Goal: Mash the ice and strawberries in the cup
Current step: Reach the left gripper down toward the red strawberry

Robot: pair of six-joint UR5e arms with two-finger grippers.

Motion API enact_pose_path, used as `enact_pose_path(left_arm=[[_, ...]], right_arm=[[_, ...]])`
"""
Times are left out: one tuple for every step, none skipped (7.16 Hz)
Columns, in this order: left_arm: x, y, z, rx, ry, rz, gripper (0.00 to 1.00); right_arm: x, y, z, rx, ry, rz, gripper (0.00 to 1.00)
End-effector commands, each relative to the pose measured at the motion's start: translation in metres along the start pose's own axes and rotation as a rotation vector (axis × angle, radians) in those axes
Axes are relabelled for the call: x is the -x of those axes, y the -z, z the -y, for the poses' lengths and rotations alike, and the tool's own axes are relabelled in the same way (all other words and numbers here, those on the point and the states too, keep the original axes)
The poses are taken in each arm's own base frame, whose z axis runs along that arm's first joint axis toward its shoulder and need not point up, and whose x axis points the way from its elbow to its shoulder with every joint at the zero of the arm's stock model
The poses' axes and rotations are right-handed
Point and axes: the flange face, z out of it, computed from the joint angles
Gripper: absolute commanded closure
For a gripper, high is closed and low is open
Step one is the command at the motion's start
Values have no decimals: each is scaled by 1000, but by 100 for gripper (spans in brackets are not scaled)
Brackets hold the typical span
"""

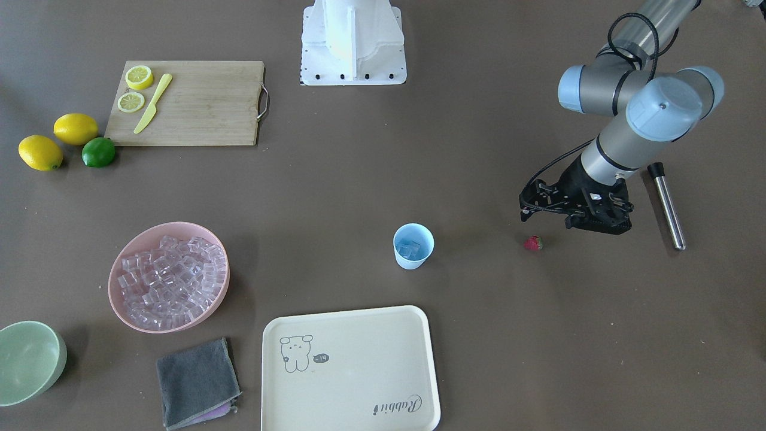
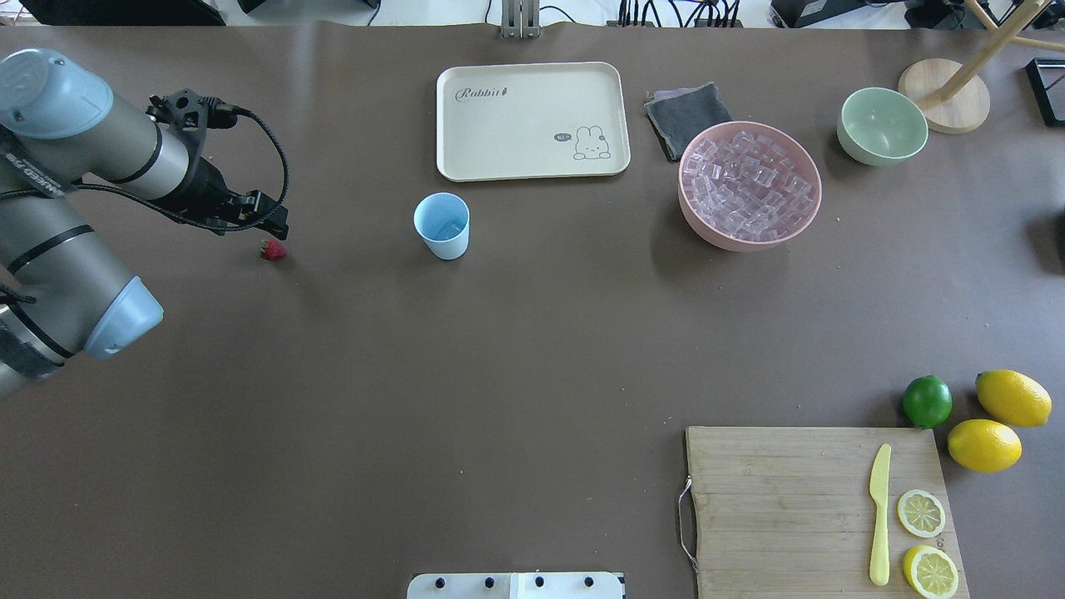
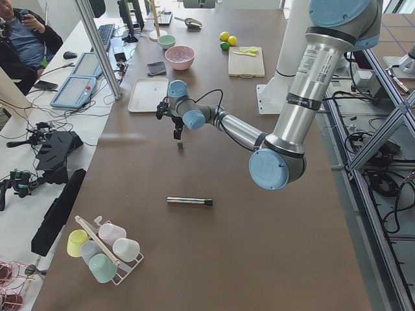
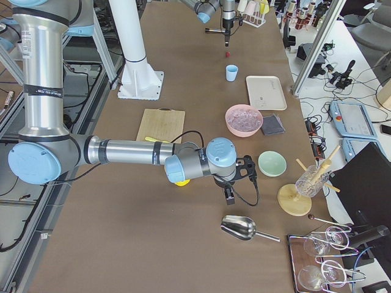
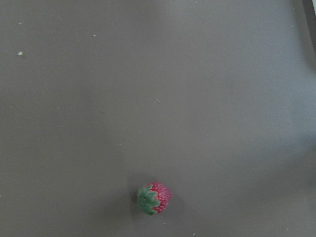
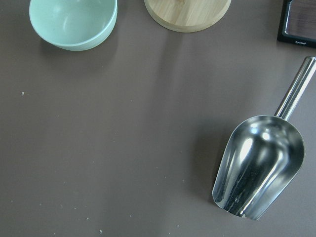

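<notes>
The small red strawberry (image 1: 533, 242) lies on the brown table left of the cup in the overhead view (image 2: 272, 249), and low in the left wrist view (image 5: 154, 197). The light-blue cup (image 1: 413, 245) stands upright near the tray with a few clear ice cubes (image 2: 449, 229) inside. More ice (image 1: 170, 281) fills the pink bowl (image 2: 697, 220). My left gripper (image 1: 598, 226) hovers just above and beside the strawberry, open and empty. My right gripper (image 4: 229, 195) shows only in the exterior right view, above a metal scoop (image 6: 259, 168); it is empty, but I cannot tell whether it is open or closed.
A steel rod (image 1: 667, 206) lies beside my left arm. A cream tray (image 1: 359, 413), a grey cloth (image 1: 197, 380) and a pale-green bowl (image 1: 54, 371) sit near the pink bowl. A cutting board (image 2: 774, 499) holds lemon halves and a yellow knife; lemons and a lime (image 2: 927, 401) lie beside it.
</notes>
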Motion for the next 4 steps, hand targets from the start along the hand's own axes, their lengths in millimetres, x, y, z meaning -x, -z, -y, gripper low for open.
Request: enact_pose_path(left_arm=[[-9,-35,-2,3,-16,55,5],[-18,-45,-5,-3,-29,60,7],[-21,-59,-11,-9,-47,70,7],[-12,-63,-15,-10,-52,69,7]], right_arm=[[-2,-1,-4,3,-2,0,2],[-4,-3,-8,7,-5,0,2],[-6,-4,-11,11,-8,-1,2],[-7,-3,-11,9,-6,-1,2]])
